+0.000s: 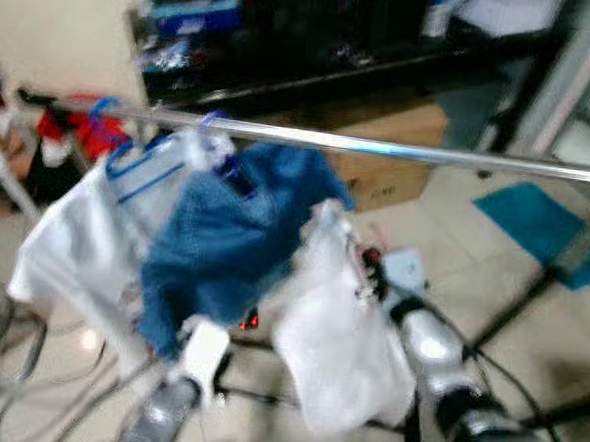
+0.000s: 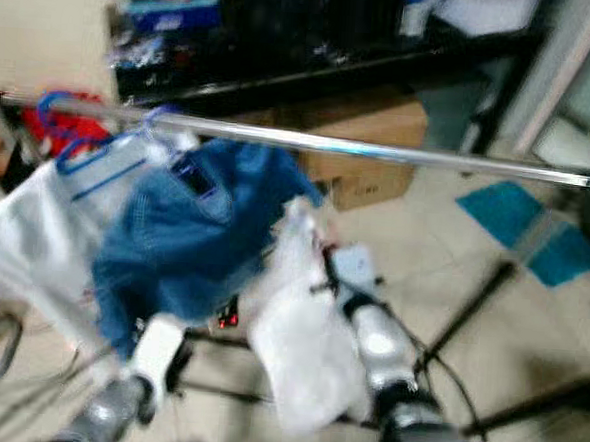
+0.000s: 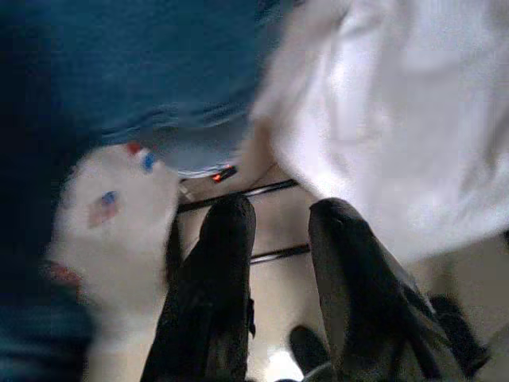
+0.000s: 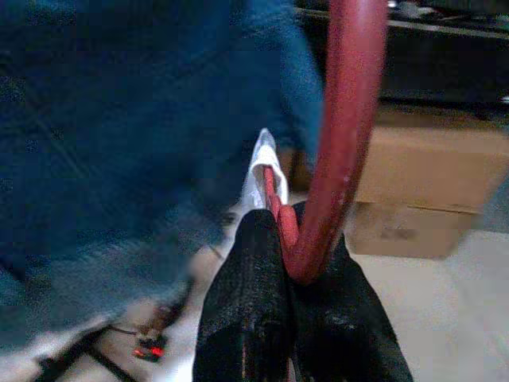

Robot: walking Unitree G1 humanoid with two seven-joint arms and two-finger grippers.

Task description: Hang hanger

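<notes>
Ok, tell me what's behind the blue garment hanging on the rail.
Behind the blue garment stands a cardboard box on the floor, partly covered by it, in front of a dark shelf unit. What the cloth covers cannot be seen.

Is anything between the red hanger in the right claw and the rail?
Nothing visible blocks it. The right claw grips the red hanger with a white garment below the metal rail. The blue denim garment hangs close on the robot's left; the rail to its right looks free.
</notes>
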